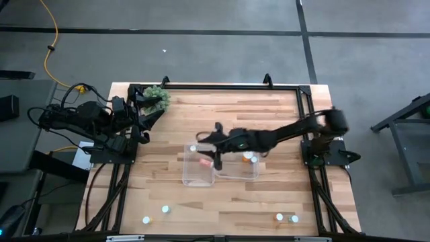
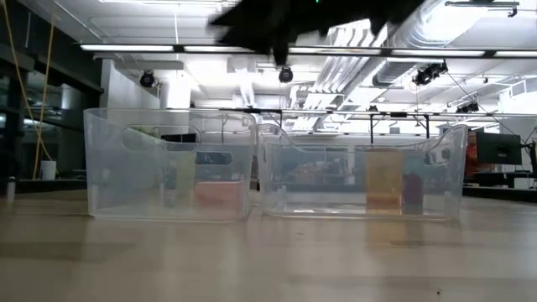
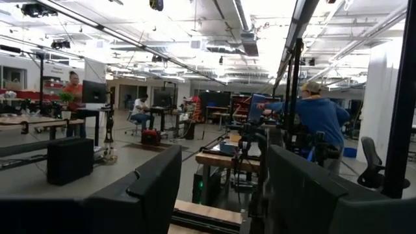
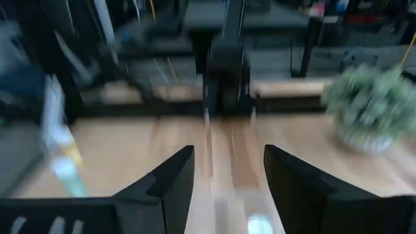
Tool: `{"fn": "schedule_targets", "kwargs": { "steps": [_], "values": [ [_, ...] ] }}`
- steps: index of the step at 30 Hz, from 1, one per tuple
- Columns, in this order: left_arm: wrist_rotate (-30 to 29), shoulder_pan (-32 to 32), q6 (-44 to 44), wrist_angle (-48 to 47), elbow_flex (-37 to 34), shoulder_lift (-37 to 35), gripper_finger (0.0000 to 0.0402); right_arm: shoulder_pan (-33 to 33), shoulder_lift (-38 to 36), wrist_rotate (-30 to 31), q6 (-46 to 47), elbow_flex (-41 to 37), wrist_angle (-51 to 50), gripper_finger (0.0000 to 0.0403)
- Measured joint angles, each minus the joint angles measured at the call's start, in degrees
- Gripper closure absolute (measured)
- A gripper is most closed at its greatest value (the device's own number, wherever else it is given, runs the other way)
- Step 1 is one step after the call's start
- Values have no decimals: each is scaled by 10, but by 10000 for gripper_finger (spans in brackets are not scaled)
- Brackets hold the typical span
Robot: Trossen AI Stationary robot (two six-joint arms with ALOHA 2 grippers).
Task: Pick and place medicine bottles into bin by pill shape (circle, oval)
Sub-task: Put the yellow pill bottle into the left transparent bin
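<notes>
Two clear bins stand side by side mid-table, the left bin (image 1: pixel 190 176) and the right bin (image 1: pixel 236 176). An orange-bodied medicine bottle (image 1: pixel 203 161) lies in the left bin, and two white-capped bottles (image 1: pixel 250 157) are in the right bin. Another bottle (image 1: pixel 193 148) stands in the left bin's far corner; its cap (image 4: pixel 260 224) shows below my right gripper's fingers. My right gripper (image 1: pixel 203 138) hovers open above the left bin's far edge, holding nothing. My left gripper (image 3: pixel 224 188) waits open at the table's far left.
Several more bottles stand near the table's front edge, two at the left (image 1: pixel 156 214) and two at the right (image 1: pixel 287 218). A fuzzy green plant ball (image 1: pixel 156 99) sits at the far left corner beside my left arm. Bare wood lies between the bins and the front edge.
</notes>
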Motion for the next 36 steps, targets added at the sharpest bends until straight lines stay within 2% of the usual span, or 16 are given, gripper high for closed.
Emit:
{"fn": "schedule_targets", "kwargs": {
  "steps": [8,13,18,27,31,36],
  "values": [
    [0,0,0,0,0,0,185,0,-205,22,31,1,-53,224],
    [0,0,-1,0,0,3,185,5,-295,56,30,1,-109,224],
    [3,0,-37,0,0,10,185,16,-332,77,9,1,-161,224],
    [3,-4,-61,-3,1,28,185,18,-330,78,-12,1,-168,224],
    [6,-45,-82,-100,35,52,185,18,-330,78,-12,1,-167,224],
    [8,-141,-173,-336,137,120,185,18,-330,78,-10,1,-177,224]
  ]
}}
